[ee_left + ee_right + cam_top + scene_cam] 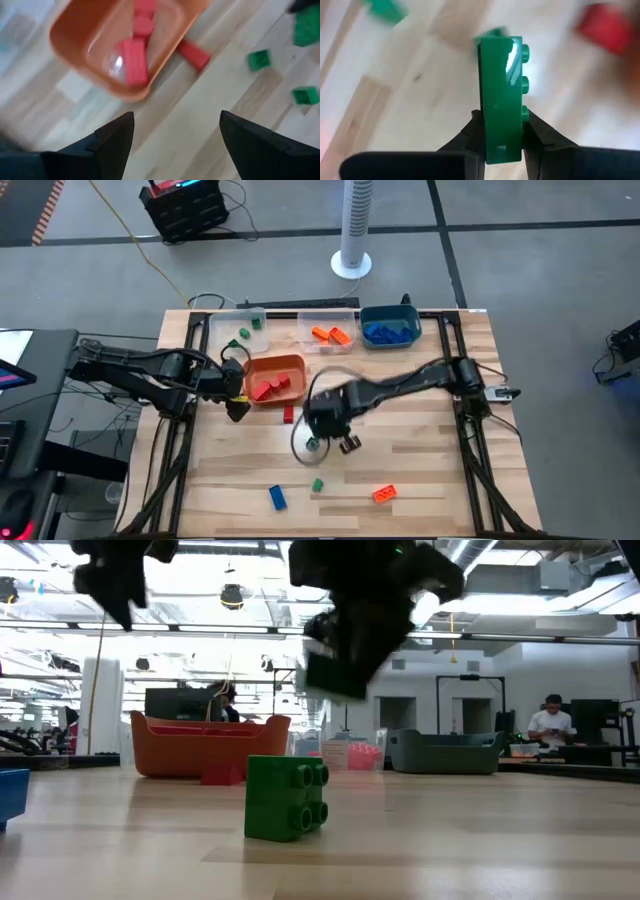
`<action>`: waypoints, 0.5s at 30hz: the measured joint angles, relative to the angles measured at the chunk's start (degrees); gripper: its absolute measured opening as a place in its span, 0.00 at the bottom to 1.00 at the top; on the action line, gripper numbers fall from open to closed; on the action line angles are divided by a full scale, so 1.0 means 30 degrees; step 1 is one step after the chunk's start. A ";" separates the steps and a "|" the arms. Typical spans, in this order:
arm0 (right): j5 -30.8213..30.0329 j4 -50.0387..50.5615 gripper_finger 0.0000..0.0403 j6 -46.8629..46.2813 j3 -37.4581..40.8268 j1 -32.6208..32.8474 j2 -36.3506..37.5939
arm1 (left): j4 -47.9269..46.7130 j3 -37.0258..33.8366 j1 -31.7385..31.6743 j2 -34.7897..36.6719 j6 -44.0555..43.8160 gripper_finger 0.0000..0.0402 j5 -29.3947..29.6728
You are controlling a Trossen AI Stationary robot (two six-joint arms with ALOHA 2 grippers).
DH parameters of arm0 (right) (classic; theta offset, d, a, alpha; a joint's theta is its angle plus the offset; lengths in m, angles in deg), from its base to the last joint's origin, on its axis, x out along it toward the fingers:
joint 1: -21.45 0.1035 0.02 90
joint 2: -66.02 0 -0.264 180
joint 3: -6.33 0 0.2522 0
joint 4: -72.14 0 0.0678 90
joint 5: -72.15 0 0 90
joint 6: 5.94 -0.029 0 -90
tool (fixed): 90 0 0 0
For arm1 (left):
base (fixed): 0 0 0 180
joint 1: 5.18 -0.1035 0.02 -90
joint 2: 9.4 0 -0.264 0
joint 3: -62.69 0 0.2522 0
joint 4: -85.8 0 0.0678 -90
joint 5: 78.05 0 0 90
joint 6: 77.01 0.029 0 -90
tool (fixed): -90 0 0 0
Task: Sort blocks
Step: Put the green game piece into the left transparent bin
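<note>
Near the centre of the high view, the right gripper (501, 131) hangs above the wooden table (420, 460), its fingers clamped on a long green block (502, 100) that stands up between them. The left gripper (172, 132) sits at left of centre beside the orange bin (275, 366), jaws spread wide with nothing between them. Red blocks (270, 387) lie in that bin, one red block (288, 414) just below it, and a blue block (277, 497), a small green block (318, 484) and an orange block (384, 494) lie along the lower edge.
</note>
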State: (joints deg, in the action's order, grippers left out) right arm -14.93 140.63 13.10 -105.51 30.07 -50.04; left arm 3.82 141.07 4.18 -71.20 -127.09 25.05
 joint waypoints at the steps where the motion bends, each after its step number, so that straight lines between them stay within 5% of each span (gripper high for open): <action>1: -0.0002 -0.0240 0.23 -0.0435 0.0000 -0.0328 0.0347 | 0.0536 0.0003 -0.0005 -0.0001 0.0524 0.71 0.0187; 15: -0.1518 -0.5297 0.23 -0.7959 -0.0029 -0.2694 0.4035 | 1.2035 0.0007 0.0002 -0.0032 1.1027 0.71 0.1072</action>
State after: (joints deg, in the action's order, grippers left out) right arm -19.48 124.74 -10.77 -105.60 21.99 -37.94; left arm 39.93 141.10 4.18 -71.29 -94.01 28.26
